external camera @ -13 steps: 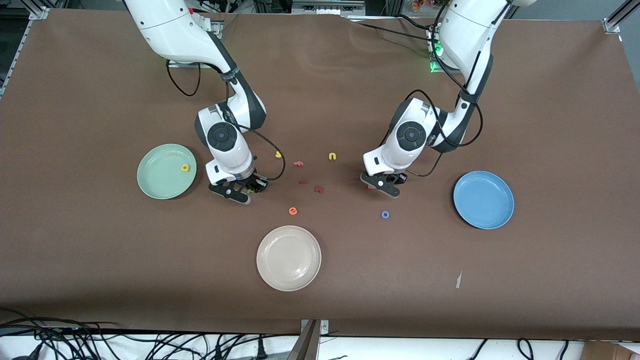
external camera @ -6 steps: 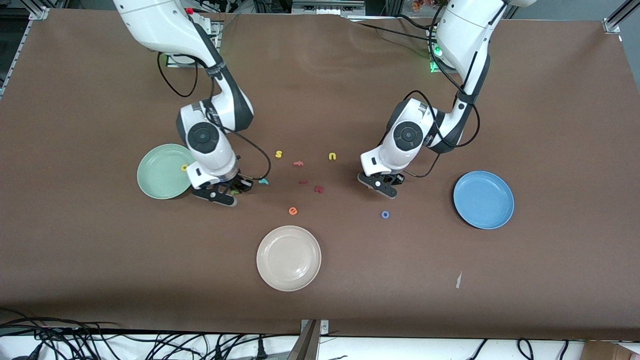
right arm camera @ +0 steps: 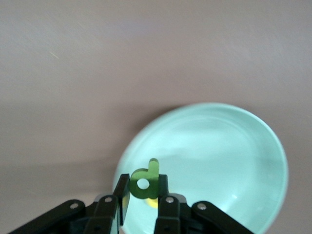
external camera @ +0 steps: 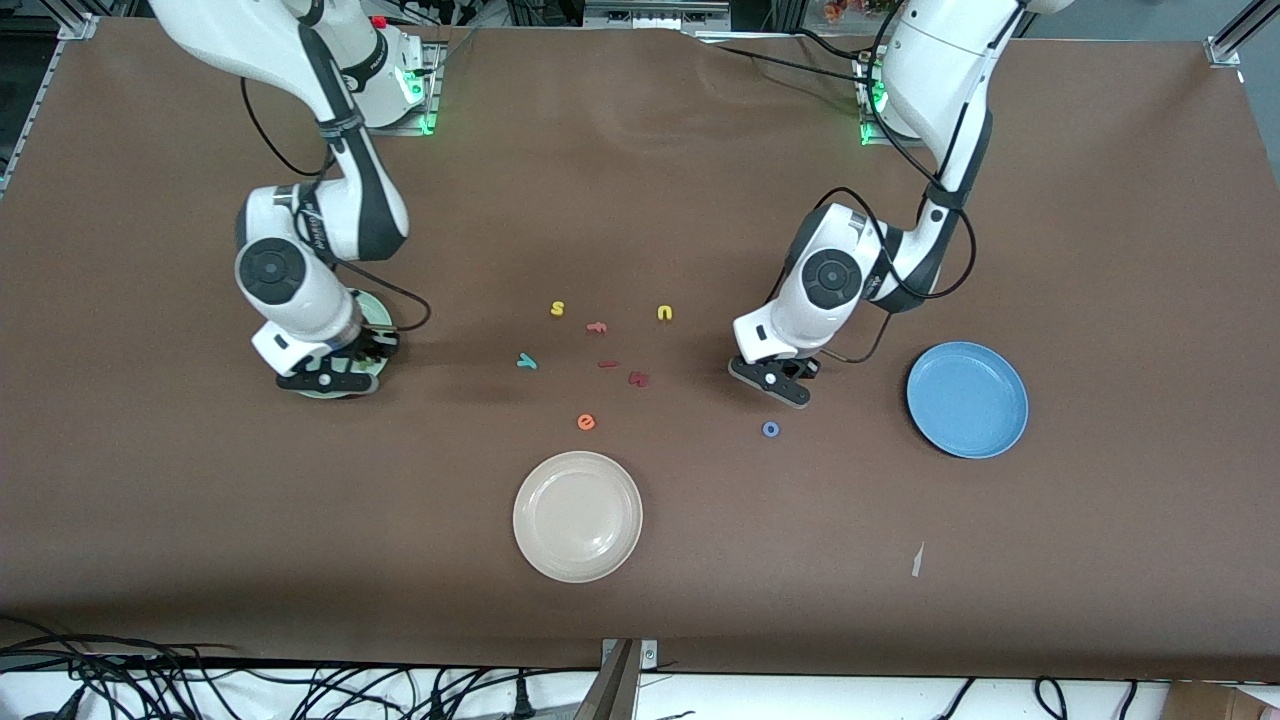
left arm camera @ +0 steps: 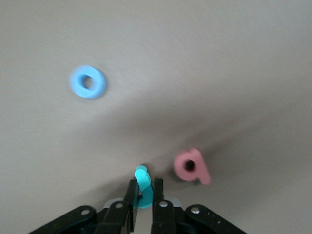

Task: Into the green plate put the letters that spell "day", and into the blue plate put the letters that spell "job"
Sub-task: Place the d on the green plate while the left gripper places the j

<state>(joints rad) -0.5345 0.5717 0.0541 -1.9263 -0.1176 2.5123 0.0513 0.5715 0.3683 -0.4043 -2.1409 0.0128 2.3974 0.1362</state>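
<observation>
Over the green plate [external camera: 374, 312] [right arm camera: 219, 156] hangs my right gripper [external camera: 372, 348] [right arm camera: 145, 189], shut on the dark green d [right arm camera: 145, 181]. A bit of the yellow a [right arm camera: 154, 203] shows in the plate under it. My left gripper [external camera: 803, 368] [left arm camera: 145, 194] is low over the table, shut on the teal j [left arm camera: 145, 186]. The salmon b [left arm camera: 191, 166] lies close beside it; the arm hides it in the front view. The blue o [external camera: 771, 429] [left arm camera: 87, 82] lies a little nearer the front camera. The cyan y [external camera: 526, 361] lies mid-table. The blue plate [external camera: 967, 400] stands toward the left arm's end.
Other letters lie mid-table: a yellow s [external camera: 557, 308], a yellow u [external camera: 665, 313], a red f [external camera: 597, 326], a dark red letter [external camera: 638, 378] and an orange e [external camera: 586, 422]. A cream-white plate [external camera: 577, 516] stands nearer the front camera.
My right arm has carried the d from mid-table to over the green plate, uncovering the y. My left gripper has shut on the j and shifted slightly toward the blue plate.
</observation>
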